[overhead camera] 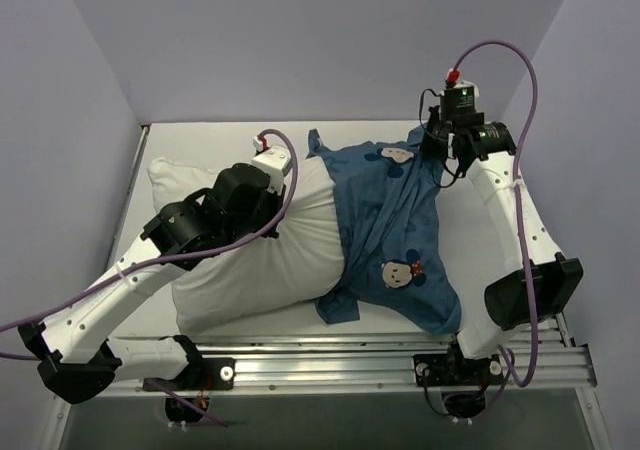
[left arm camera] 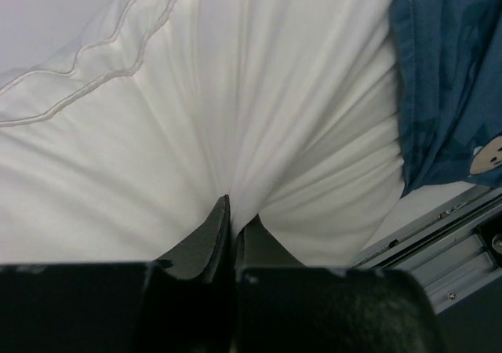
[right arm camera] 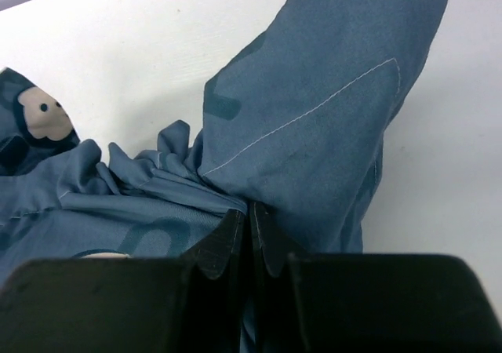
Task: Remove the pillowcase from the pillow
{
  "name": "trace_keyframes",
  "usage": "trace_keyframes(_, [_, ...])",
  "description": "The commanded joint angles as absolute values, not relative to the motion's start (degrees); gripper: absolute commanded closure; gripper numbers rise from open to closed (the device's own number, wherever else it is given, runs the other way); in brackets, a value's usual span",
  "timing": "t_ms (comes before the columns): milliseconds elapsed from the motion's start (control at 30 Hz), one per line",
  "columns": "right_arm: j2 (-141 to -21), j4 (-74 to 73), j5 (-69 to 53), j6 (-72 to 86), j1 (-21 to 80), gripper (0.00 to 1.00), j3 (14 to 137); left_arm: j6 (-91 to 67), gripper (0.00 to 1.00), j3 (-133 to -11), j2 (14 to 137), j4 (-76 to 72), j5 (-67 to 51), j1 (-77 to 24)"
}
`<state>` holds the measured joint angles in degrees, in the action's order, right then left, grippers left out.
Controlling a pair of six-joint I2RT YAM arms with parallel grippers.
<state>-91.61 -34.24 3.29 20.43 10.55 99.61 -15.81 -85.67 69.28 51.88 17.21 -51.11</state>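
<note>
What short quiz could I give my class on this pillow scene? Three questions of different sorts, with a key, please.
1. True or false: the pillowcase covers the whole pillow.
2. What is the left gripper shut on? A) the pillow B) the pillowcase C) nothing
3. Fill in: the right gripper is shut on the ____.
Key: 1 false, much of the white pillow lies bare; 2 A; 3 pillowcase.
</note>
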Motion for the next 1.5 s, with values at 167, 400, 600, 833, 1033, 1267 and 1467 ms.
trace_keyframes(167, [-85.7, -20.6, 15.1, 19.5, -1.6, 1.0, 95.4, -15.1, 0.98, -86.5, 66.4, 69.8, 29.8, -42.9])
trace_keyframes(400, [-83.1, -15.8, -0.5, 18.6, 8.9, 0.73, 90.3, -14.4, 0.98, -89.1, 77.2, 52.0, 20.1, -42.5])
trace_keyframes(600, [-73.0, -14.1, -0.6, 24.8, 13.9, 0.43, 75.7, -16.5, 0.98, -96.3, 88.8, 41.8, 20.8, -37.8])
trace_keyframes(833, [-59.9, -16.2, -3.2, 28.3, 16.8, 0.41, 59.6, -11.3, 0.54, -103.2, 92.4, 36.9, 19.3, -31.6])
trace_keyframes(1033, [-55.0, -13.0, -5.4, 32.3, 18.8, 0.41, 48.8, -1.9, 0.07, -94.8, 81.8, 33.9, 17.7, -41.5])
trace_keyframes(1267, [-62.7, -6.2, -7.6, 30.7, 19.3, 0.41, 48.0, 4.8, 0.03, -77.9, 73.8, 35.3, 29.0, -64.2])
trace_keyframes(1467, [-70.6, -2.1, -5.9, 27.9, 19.2, 0.41, 52.7, 3.2, 0.05, -70.0, 75.5, 37.8, 36.7, -68.9])
